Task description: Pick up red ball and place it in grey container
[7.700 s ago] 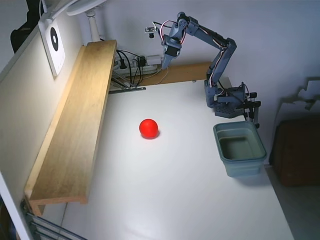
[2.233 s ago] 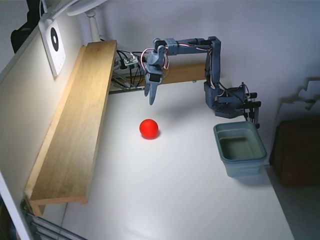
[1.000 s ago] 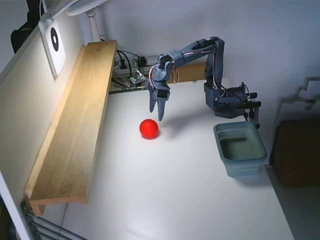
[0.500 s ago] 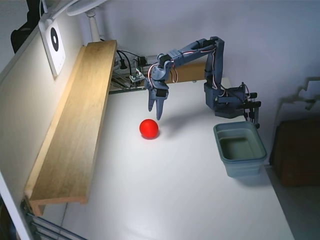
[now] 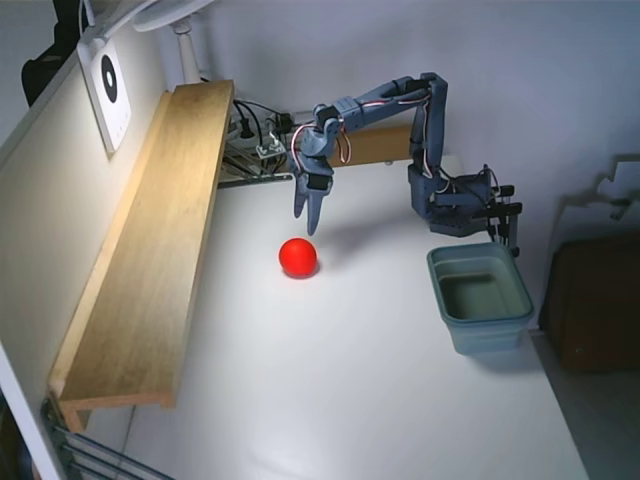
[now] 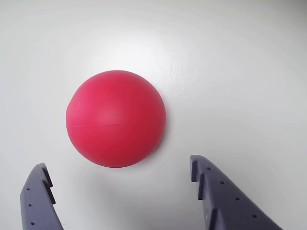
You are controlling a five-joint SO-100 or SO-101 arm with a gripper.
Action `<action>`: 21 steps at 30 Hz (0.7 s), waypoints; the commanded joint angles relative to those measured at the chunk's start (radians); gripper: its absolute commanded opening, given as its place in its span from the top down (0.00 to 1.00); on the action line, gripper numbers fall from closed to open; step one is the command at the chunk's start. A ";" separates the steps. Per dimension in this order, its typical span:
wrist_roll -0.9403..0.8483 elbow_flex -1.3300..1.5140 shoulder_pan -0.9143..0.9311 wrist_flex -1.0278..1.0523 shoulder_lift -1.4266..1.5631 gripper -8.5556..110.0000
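The hand (image 6: 120, 172) hangs released and empty above the ball (image 5: 298, 257), fingers spread wider than it. The ball lies on the white surface (image 5: 380, 400), well apart from the container (image 5: 481, 298). This looks like the approach step; next the hand must descend around the ball and clench.

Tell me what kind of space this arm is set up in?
Probably a home or hobby workbench, not a factory: a white table against a wall, a long wooden shelf, and a tangle of cables with a power strip behind the arm.
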 commanded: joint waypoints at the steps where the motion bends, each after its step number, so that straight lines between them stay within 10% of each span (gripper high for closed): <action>1: 0.002 -0.034 0.014 -0.008 0.000 0.61; 21: 0.002 -0.310 0.014 0.000 -0.268 0.61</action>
